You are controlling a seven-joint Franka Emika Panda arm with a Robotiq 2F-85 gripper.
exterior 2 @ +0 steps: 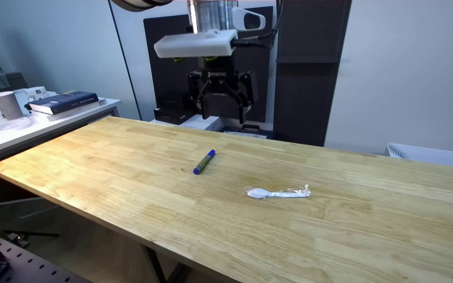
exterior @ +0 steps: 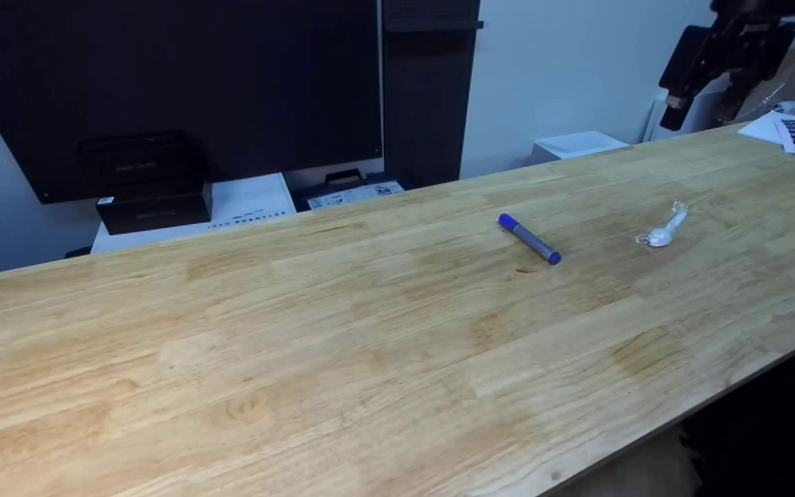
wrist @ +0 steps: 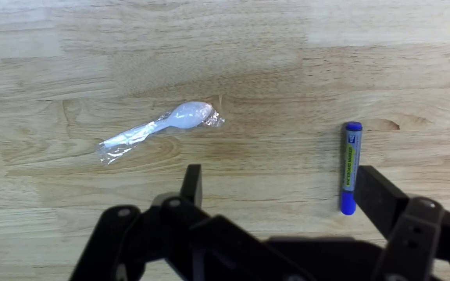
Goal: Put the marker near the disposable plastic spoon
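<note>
1. Wooden table [exterior 2: 368, 236]: pale, grained top, seen in all three views. Both task items rest on it.
2. Black panel [exterior: 232, 83]: upright behind the table in both exterior views.
3. My gripper [exterior 2: 223, 114]: raised well above the table and pointing down. I find its fingers spread, with a wide gap between the tips.
4. Plastic spoon [wrist: 163, 123]: white, in a clear, crinkled wrapper, lying on the tabletop. I record the bowl end as the one turned toward the marker [wrist: 351, 168].
5. Marker: grey barrel, blue at both ends, label reading "WHITEBOARD MARKER". It lies on the tabletop past the spoon's bowl, apart from it, bare wood between the two. In my wrist view one fingertip lines up with its edge; both exterior views show me well above it.
</note>
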